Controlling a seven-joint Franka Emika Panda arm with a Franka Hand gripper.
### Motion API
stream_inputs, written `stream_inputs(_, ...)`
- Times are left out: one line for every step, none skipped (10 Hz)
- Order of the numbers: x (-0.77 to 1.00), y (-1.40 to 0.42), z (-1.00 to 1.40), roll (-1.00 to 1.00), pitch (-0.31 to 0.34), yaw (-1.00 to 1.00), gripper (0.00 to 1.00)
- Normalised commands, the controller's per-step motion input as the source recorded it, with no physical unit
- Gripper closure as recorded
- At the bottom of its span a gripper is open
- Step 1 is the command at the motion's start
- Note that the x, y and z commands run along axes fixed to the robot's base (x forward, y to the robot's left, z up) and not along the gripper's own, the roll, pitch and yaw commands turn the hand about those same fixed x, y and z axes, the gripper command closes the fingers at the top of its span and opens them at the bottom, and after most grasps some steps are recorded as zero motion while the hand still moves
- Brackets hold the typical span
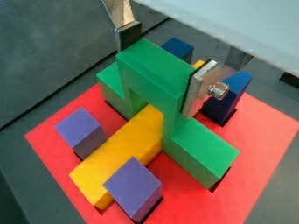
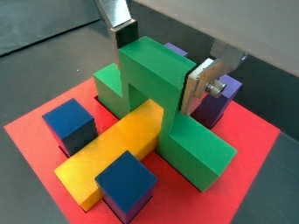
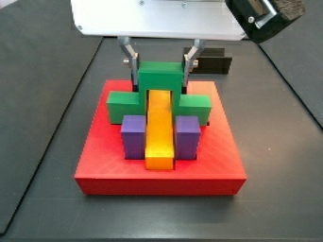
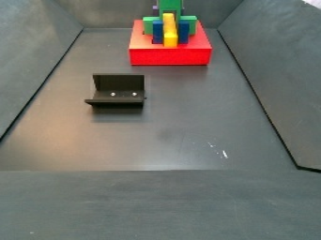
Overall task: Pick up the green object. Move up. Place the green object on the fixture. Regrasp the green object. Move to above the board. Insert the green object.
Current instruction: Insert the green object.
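Tool [image 3: 159,64]: over the red board [image 3: 161,172], silver fingers [image 1: 201,87] clamped on the raised top of the green object [image 1: 163,105]. Green object: seated on the board, straddling the middle of the yellow bar [image 3: 159,128]. Purple blocks [image 3: 187,135] flank the bar; blue blocks [image 2: 70,123] lie nearby. Fixture [image 4: 115,92]: well apart, bare, on the dark floor.

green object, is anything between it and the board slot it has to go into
Nothing visible is. The green object, with the gripper fingers on either side of its raised part, already sits down in the red board, straddling the yellow bar.
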Motion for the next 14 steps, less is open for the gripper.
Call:
stream_inputs(0.28,0.0,-0.08,0.01,0.021,0.0,1.0)
stream_inputs(0.28,0.0,-0.02,0.0,0.021,0.0,1.0)
stream_inputs(0.37,0.0,0.0,0.0,0.051,0.02,1.0)
stream_inputs(0.28,0.0,0.0,0.0,0.031,0.0,1.0)
stream_inputs(0.14,0.0,-0.09,0.01,0.003,0.0,1.0)
stream_inputs(0.11,0.0,-0.27,0.04,0.0,0.0,1.0)
stream_inputs(0.02,0.0,-0.57,0.04,-0.01,0.0,1.0)
stream_inputs(0.07,0.0,-0.55,0.05,0.0,0.0,1.0)
stream_inputs(0.11,0.0,-0.47,0.04,0.0,0.0,1.0)
stream_inputs(0.09,0.0,-0.45,0.06,0.0,0.0,1.0)
stream_inputs(0.1,-0.05,-0.54,0.07,0.0,0.0,1.0)
stream_inputs(0.05,-0.07,-0.61,0.08,0.0,0.0,1.0)
stream_inputs(0.04,-0.08,-0.65,0.1,-0.001,0.0,1.0)
stream_inputs(0.06,-0.06,-0.41,0.06,0.0,0.0,1.0)
